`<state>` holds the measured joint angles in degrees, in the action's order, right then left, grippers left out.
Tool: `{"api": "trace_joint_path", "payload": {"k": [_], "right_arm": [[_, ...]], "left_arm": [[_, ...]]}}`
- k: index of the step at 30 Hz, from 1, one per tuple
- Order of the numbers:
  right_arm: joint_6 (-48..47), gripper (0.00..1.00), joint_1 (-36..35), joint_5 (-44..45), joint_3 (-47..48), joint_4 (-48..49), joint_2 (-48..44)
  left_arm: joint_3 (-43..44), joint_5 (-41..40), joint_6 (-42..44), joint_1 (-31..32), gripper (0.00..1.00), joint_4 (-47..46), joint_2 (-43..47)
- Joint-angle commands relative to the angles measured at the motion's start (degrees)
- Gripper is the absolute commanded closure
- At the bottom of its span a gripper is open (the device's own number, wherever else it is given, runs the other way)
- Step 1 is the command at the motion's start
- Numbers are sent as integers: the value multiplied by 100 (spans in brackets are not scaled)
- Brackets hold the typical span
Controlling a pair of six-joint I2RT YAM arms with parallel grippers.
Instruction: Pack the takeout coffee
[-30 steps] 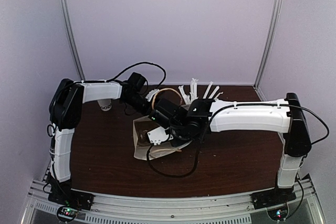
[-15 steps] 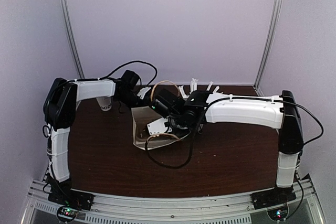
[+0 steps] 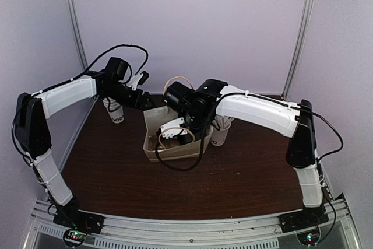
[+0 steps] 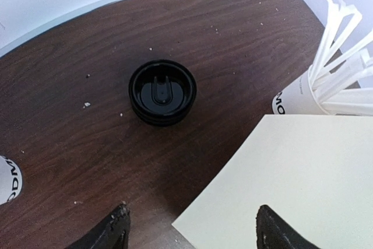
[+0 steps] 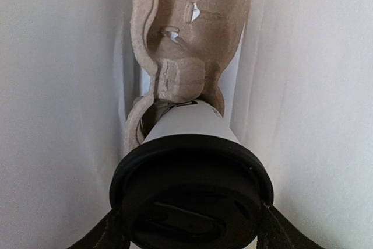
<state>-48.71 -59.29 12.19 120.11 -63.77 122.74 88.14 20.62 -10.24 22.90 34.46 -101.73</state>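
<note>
bag (image 3: pixel 180 148) still tipped forward, hiding the gripped takeout coffee (image 5: pixel 189 161).

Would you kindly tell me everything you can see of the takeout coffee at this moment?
The takeout coffee is a small white paper cup under a glossy black dome lid. The right wrist view shows it lid-first, with its far end pointing into a brown pulp cup carrier between the pale walls of the paper bag. The right gripper has a finger against each side of the lid. No lettering is visible.
</note>
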Motion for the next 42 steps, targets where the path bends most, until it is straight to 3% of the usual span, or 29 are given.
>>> {"api": "trace_joint_path", "payload": {"k": [1, 6, 15, 22, 42], "right_arm": [[377, 33, -30, -774, 636, -1254, 332], [537, 32, -30, -1037, 940, -1684, 387], [727, 31, -110, -1609, 577, -1967, 68], [806, 32, 64, -1570, 583, -1795, 224], [593, 32, 521, -2155, 1413, -2319, 1559]], "left_arm": [[-319, -78, 55, 13, 25, 144, 420], [-514, -18, 62, 13, 25, 204, 758], [-811, -16, 67, 13, 26, 296, 1136], [-980, 43, 17, 13, 26, 304, 1222], [-1154, 142, 66, 13, 26, 298, 1346]]}}
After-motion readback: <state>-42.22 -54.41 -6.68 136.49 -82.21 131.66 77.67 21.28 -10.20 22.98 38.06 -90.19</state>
